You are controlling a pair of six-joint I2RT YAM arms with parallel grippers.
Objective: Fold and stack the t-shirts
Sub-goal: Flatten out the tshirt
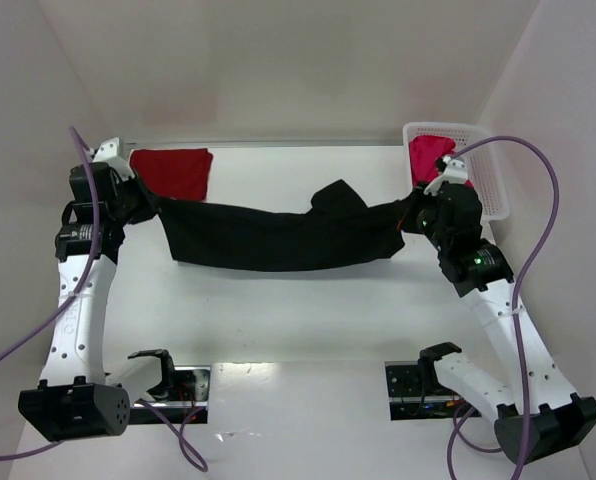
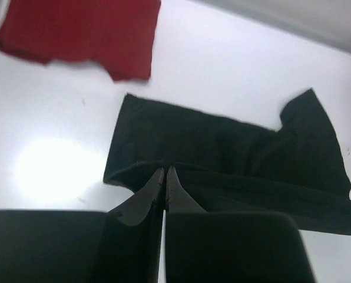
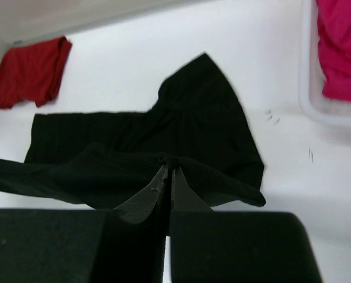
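A black t-shirt hangs stretched across the middle of the table between my two grippers, with its lower part on the white surface. My left gripper is shut on its left end. My right gripper is shut on its right end. One sleeve sticks up at the back. A dark red t-shirt lies folded at the back left, also seen in the left wrist view. A pink-red t-shirt sits in the white mesh basket.
The basket stands at the back right against the wall, close behind my right wrist; its rim shows in the right wrist view. White walls close in the table on three sides. Both arm bases and purple cables occupy the near edge.
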